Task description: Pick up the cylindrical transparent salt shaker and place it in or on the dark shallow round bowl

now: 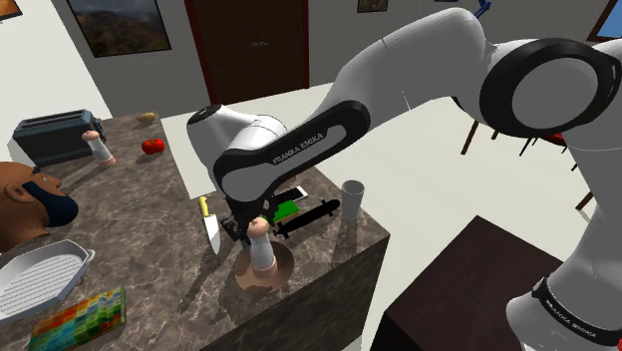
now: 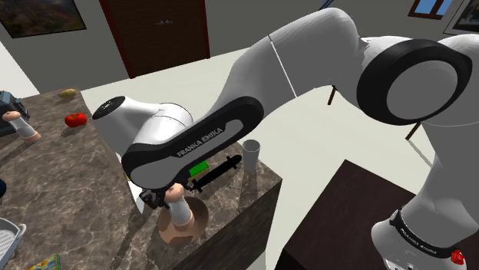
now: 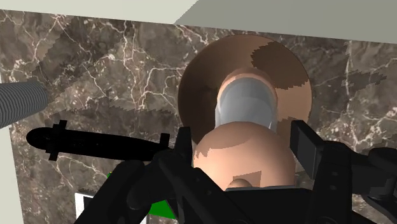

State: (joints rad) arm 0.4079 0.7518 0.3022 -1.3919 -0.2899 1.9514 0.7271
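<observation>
Brown bowl [image 1: 282,269], salt shaker [image 1: 262,251] upright inside

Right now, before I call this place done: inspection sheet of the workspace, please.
Surface: dark brown marble counter.
Job's things: clear cylindrical salt shaker with a tan cap, upright inside the shallow round brown bowl, near the counter's corner.
Clutter: yellow-handled knife, long black tool and grey cup close to the bowl; red tomato, second shaker and dark toaster at the far end.
Grippers: black two-finger gripper shut on the salt shaker's cap.
Cables: nothing seen.
Surroundings: dark wooden door; framed picture on a white wall.
</observation>
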